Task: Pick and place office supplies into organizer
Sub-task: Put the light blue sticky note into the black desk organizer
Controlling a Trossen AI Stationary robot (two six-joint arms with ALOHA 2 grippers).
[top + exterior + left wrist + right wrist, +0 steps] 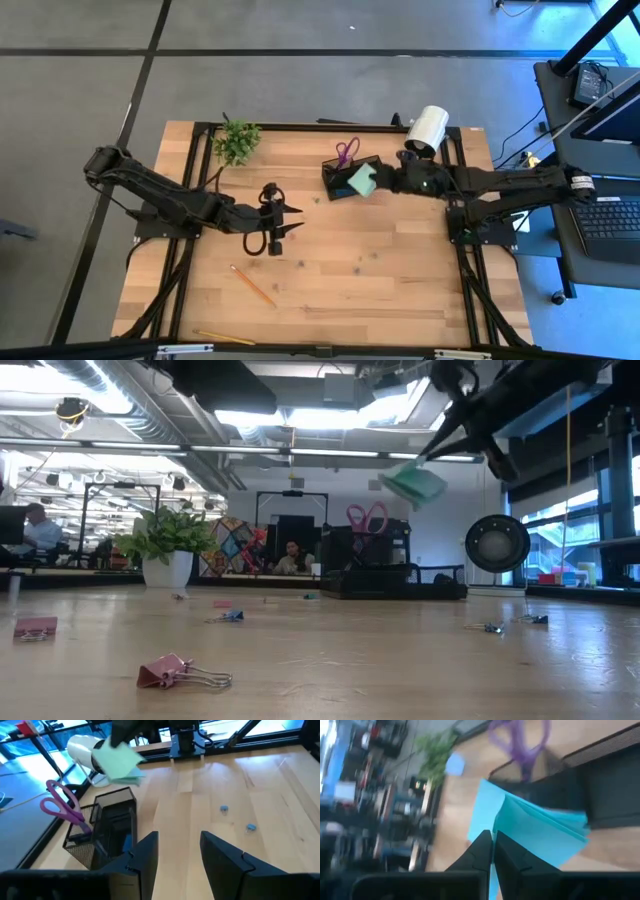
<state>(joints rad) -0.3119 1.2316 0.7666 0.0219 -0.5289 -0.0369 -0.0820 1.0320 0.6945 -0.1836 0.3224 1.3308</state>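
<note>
**Inspector A:** Start with the largest item.

**Inspector B:** The light wooden slatted desk (pixel 380 270) on its black frame. The left arm reaches in from the left edge; the left gripper (pixel 290 222) hangs over the middle of the desk, its two fingers partly open and holding nothing. The right arm comes in from the right edge, and the right gripper (pixel 385 181) sits over the far part of the desk, right of centre.

**Inspector A:** State of that right pincer?

**Inspector B:** Narrow, pinched on the light-green square sticky-note pad (pixel 362 181). In the low view the pad (pixel 414 483) is raised, clear of the desk. It hangs over the near right part of the black mesh desk organizer (pixel 350 177); whether they touch cannot be told.

**Inspector A:** The organizer's contents?

**Inspector B:** The purple-handled scissors (pixel 346 152) stand in it, handles up. Beside it, at the far right corner, lies a large white cylinder (pixel 428 128). A small green leafy plant (pixel 238 142) stands near the far edge, left of centre.

**Inspector A:** Loose supplies?

**Inspector B:** An orange pencil (pixel 253 285) lies near the front left, well apart from the organizer. A yellow pencil (pixel 224 338) lies at the front edge. A pink binder clip (pixel 180 673) shows closest in the low view, with small blue clips (pixel 224 809) scattered beyond it.
</note>
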